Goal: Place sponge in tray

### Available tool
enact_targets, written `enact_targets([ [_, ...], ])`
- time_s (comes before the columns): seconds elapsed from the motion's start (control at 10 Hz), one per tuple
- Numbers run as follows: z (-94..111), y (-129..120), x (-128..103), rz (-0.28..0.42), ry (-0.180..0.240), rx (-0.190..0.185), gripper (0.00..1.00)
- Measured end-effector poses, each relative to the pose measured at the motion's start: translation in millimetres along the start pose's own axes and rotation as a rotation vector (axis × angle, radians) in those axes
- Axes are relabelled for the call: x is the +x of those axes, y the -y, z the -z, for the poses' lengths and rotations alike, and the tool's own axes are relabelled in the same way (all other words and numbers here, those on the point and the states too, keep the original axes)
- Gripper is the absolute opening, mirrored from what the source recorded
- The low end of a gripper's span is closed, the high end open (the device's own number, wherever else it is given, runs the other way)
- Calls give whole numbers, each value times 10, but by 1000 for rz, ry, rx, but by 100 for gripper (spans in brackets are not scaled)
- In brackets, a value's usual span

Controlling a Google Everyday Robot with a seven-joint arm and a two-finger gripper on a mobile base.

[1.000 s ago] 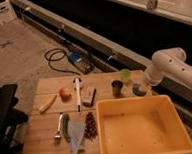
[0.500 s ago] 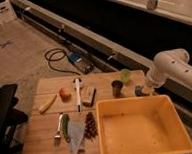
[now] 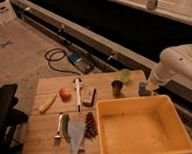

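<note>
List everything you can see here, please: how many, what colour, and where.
tray: 1, yellow, table's front right
sponge: 1, blue-grey, just behind the tray's far right corner
dark cup: 1, dark, behind the tray
green cup: 1, pale green, behind the dark cup
round fruit: 1, orange, table's left
banana: 1, yellow, left of the fruit
cloth: 1, grey-blue, left of the tray
cable: 1, black, floor
table: 1, wooden
arm: 1, white, right
gripper: 1, shut, down at the sponge

- Arm [image 3: 181, 60]: white, smooth rounded shells, thick tube-like segments meeting at a bulbous joint.
- End effector [image 3: 150, 85]: pale, narrower tip at the arm's lower end, over the worktop's [image 3: 48, 130] far right edge.
</note>
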Motion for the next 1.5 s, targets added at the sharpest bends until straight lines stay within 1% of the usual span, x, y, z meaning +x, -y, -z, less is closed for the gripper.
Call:
enact_targets([
  [0.1,76,36,-1,-2,8,15,6],
  [0.4,389,243,-110,-2,47,90,6],
  [0.5,524,313,-97,-9,60,123,6],
  [0.6,613,361,-79,-15,70,146,6],
  [0.8,788,434,12,-33,96,179,6],
  [0.9,916,449,108,-45,116,189,6],
  [1.1,1061,379,233,-47,146,179,6],
  [1.2,1134,299,325,-44,155,164,6],
  [1.4,1210,88,483,-25,145,129,6],
  [1.5,1228,-71,595,-15,125,103,6],
])
